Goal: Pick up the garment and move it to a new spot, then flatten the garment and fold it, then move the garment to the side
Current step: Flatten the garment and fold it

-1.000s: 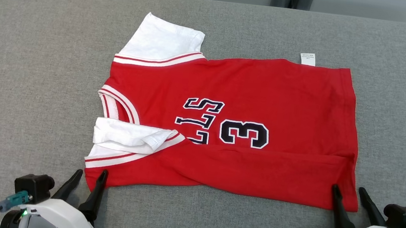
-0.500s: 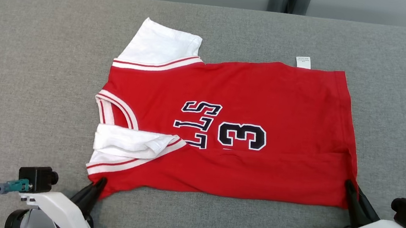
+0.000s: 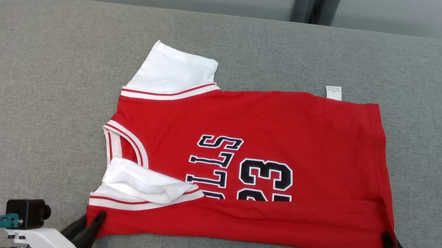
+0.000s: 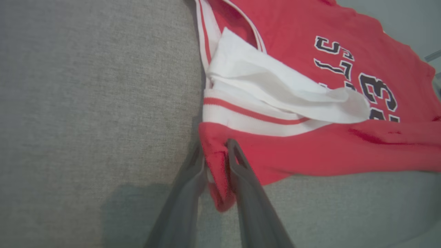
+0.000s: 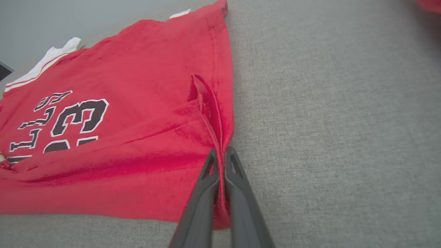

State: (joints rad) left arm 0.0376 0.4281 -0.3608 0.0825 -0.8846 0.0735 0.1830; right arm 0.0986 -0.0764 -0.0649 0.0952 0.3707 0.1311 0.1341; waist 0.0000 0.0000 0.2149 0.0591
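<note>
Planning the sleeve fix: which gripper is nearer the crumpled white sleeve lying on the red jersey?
Left. The left gripper pinches a corner of the red jersey beside the crumpled white sleeve; the right gripper grips the opposite hem corner.

Red jersey (image 3: 270,138), near edge folded

The light is bright, soft and even, and the head view looks sharp and clear. In the left wrist view a dark shadow lies on the gray cushion (image 4: 86,103) just left of the left pincer (image 4: 215,150), near its base. That pincer's fingers look fuzzy up close, and so do those of the right pincer (image 5: 222,153). Just past its tips the red jersey (image 5: 137,86) looks grainy and very strong in colour.
</note>
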